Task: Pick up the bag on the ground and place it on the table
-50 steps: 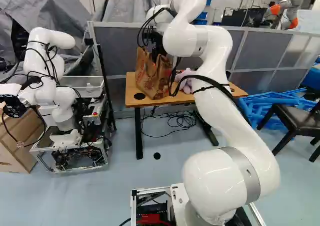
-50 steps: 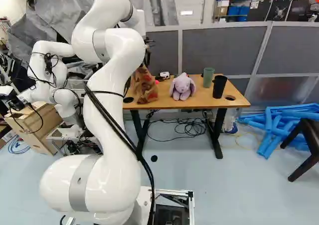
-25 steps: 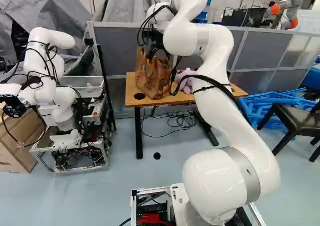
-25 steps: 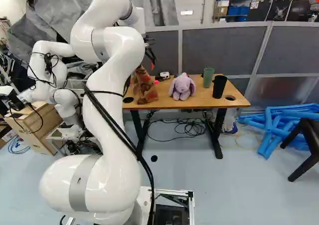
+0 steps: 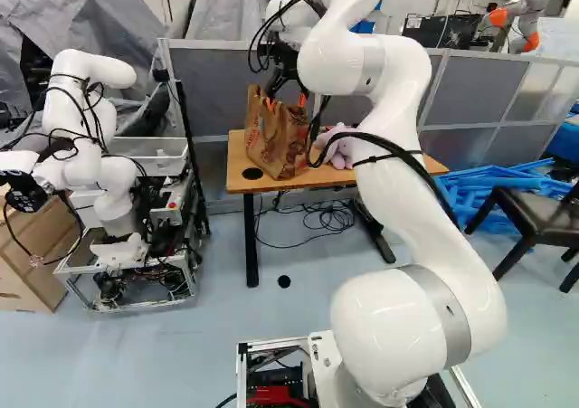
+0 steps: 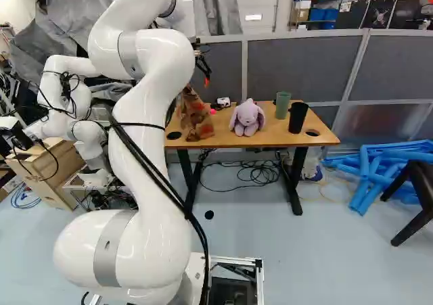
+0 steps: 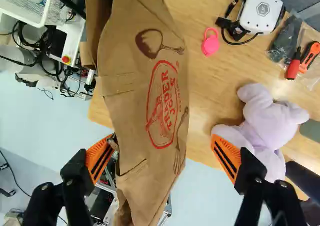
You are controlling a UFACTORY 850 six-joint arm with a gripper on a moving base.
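The gripper (image 5: 286, 100) is just above the brown paper bag (image 5: 275, 142), which stands on the wooden table (image 5: 237, 182) in the left base view. From the wrist, the gripper (image 7: 163, 155) shows its two orange-padded fingers spread wide, with the bag (image 7: 145, 85) below and partly between them. One finger lies close by the bag's edge, the other is well apart from it. In the right base view my arm partly covers the bag (image 6: 195, 119) at the left end of the table (image 6: 270, 138).
A purple plush toy (image 6: 247, 118), a green cup (image 6: 283, 105) and a black cup (image 6: 298, 117) share the table with a small white device (image 7: 261, 11) and tools. Another robot (image 5: 90, 146) stands left. Cables (image 5: 327, 216) lie under the table; a partition (image 6: 298, 68) stands behind.
My gripper has opened and let go of the bag, then risen a little above it. The bag stays standing on the table. The base has not moved.
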